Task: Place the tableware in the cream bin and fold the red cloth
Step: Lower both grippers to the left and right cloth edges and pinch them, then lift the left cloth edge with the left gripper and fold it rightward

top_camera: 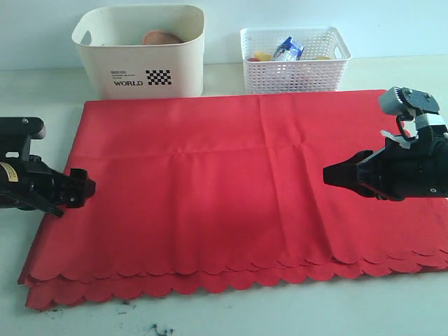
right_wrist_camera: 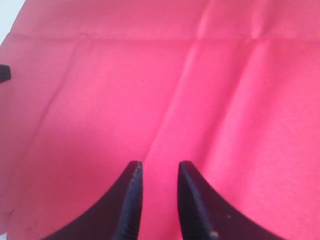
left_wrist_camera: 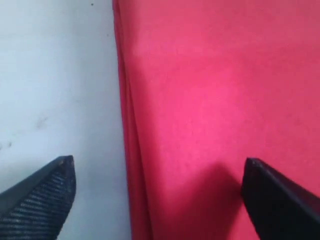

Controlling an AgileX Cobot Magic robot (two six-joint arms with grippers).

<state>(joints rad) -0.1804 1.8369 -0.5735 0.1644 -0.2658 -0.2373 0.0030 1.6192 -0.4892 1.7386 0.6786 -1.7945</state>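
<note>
The red cloth (top_camera: 210, 182) lies flat on the table, doubled over, with two scalloped edges stacked along the front. My left gripper (top_camera: 80, 187) hovers at its left edge, open wide; in the left wrist view the gripper (left_wrist_camera: 157, 162) straddles the cloth's layered border (left_wrist_camera: 132, 150), holding nothing. Over the cloth's right part, my right gripper (top_camera: 327, 175) is open by a narrow gap, and in its wrist view (right_wrist_camera: 159, 165) only red cloth (right_wrist_camera: 125, 90) shows between the fingers. The cream bin (top_camera: 140, 66) stands at the back left with the brown plate (top_camera: 162, 38) inside. Other tableware is hidden.
A white lattice basket (top_camera: 294, 73) at the back right holds a blue-and-white snack packet and other food. Bare pale table (top_camera: 294, 315) runs along the front, with a few dark specks, and on the left (left_wrist_camera: 50, 75) beside the cloth.
</note>
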